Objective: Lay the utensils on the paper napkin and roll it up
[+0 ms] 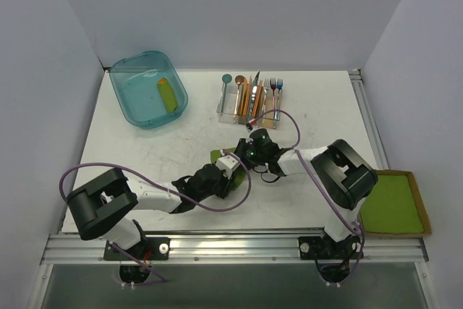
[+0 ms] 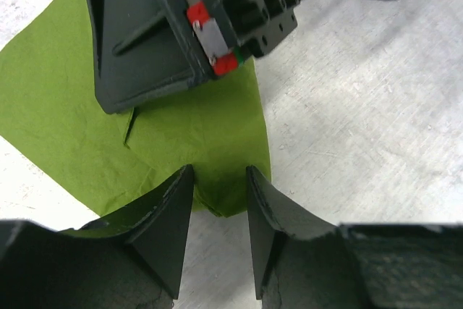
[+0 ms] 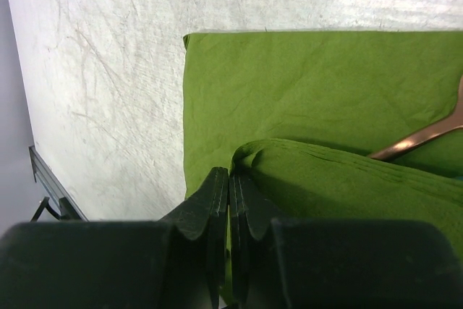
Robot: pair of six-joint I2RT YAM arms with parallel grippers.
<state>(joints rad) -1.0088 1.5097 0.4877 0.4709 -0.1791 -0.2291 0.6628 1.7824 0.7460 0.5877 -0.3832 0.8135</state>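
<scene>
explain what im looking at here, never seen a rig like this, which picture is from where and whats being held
Two robot arms stand at the edge of a table. The wide picture looks down from above; the other two come from cameras on each wrist, so the black wedges are fingers. On the table: a paper napkin folded over a copper fork, a cutlery caddy, a teal tub, a stack of green sheets. The right gripper is shut, seemingly pinching the napkin's fold. The left gripper is open astride its corner.

- Left gripper (image 2: 221,204): jaws are held slightly apart, lower centre.
- Right gripper (image 3: 229,197): jaws are pressed together, lower centre.
- Both arms are extended toward mid-frame.
</scene>
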